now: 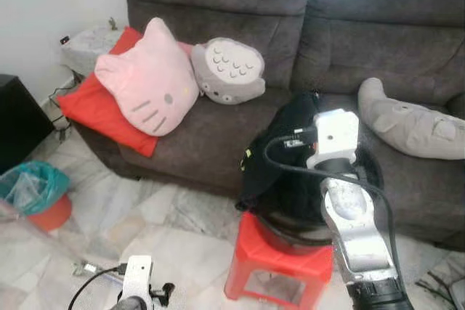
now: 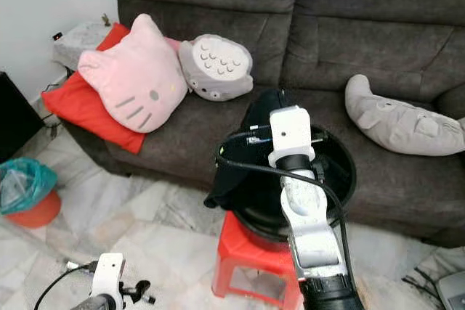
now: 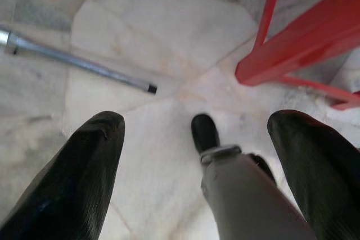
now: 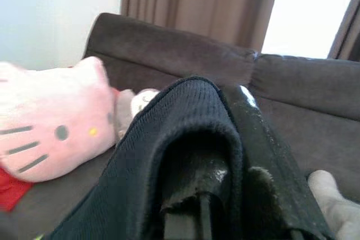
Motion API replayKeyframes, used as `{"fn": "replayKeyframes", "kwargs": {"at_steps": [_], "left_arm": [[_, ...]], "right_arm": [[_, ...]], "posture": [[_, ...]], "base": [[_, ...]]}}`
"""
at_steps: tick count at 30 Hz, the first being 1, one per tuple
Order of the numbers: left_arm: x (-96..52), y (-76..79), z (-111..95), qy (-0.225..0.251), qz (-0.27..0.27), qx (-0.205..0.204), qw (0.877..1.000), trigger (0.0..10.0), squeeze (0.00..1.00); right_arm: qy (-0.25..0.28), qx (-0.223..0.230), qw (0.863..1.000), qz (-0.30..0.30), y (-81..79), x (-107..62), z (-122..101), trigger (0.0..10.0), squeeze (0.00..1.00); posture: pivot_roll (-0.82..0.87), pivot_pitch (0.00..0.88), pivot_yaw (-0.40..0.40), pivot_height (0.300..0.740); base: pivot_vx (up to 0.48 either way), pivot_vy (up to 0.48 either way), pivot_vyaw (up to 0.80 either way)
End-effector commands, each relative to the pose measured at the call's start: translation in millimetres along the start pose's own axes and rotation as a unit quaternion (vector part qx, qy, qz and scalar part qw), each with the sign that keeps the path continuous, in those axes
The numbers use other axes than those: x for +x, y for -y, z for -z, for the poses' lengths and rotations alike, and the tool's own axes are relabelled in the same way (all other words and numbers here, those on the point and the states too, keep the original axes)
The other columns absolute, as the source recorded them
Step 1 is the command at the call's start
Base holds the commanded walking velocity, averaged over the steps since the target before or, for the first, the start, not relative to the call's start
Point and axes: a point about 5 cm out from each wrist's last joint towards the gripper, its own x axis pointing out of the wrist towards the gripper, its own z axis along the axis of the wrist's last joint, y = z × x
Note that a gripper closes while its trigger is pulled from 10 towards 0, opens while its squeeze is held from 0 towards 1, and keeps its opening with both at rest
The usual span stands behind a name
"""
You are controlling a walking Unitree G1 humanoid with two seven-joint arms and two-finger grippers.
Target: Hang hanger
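A black knitted garment (image 1: 275, 152) hangs over the left rim of a black bucket (image 2: 344, 156), which stands on a red stool (image 1: 278, 258) in front of the sofa. My right arm reaches over the bucket. In the right wrist view the garment (image 4: 169, 161) is draped over one finger, and my right gripper (image 4: 222, 91) is shut on it. I can make out no hanger. My left gripper (image 3: 197, 139) hangs low over the marble floor, open, with nothing between its fingers (image 3: 79, 167).
A dark grey sofa (image 1: 349, 41) carries a pink cat cushion (image 1: 149, 81), a grey round cushion (image 1: 229, 70), a red cushion (image 1: 94, 110) and a grey plush toy (image 1: 410, 125). A bin with a teal bag (image 1: 33, 190) stands at the left. A metal rod (image 3: 79, 63) lies on the floor.
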Motion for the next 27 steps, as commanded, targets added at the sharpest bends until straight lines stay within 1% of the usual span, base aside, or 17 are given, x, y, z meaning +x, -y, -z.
{"fn": "replayKeyframes", "kwargs": {"at_steps": [1, 9, 22, 27], "left_arm": [[-2.8, -4.5, 10.2, -0.021, -0.003, 0.007, 1.0, 10.0, 0.0], [-2.7, -9.0, 7.0, -0.017, -0.009, 0.005, 1.0, 10.0, 0.0], [-3.2, -10.3, 8.0, -0.018, -0.01, 0.005, 1.0, 10.0, 0.0], [-3.0, -9.5, 7.5, -0.017, -0.01, 0.005, 1.0, 10.0, 0.0]], "right_arm": [[-0.004, 0.003, 1.0, 0.005, 0.7, -0.4, 1.0, 10.0, 0.0], [-0.005, 0.002, 1.0, 0.008, 0.3, 1.7, 0.6, 10.0, 0.0], [-0.003, -0.001, 1.0, 0.013, 1.7, 2.4, 0.1, 10.0, 0.0], [-0.005, -0.009, 1.0, 0.018, 8.0, 3.9, 2.1, 10.0, 0.0]], "posture": [[-0.13, 0.0, 0.06, 0.74], [-0.13, 0.0, 0.067, 0.74], [-0.13, 0.008, 0.068, 0.74], [-0.12, 0.013, 0.068, 0.74]], "base": [[-0.472, 0.0, 0.0], [-0.475, 0.0, 0.0], [-0.472, 0.0, 0.0], [-0.469, 0.0, 0.0]]}}
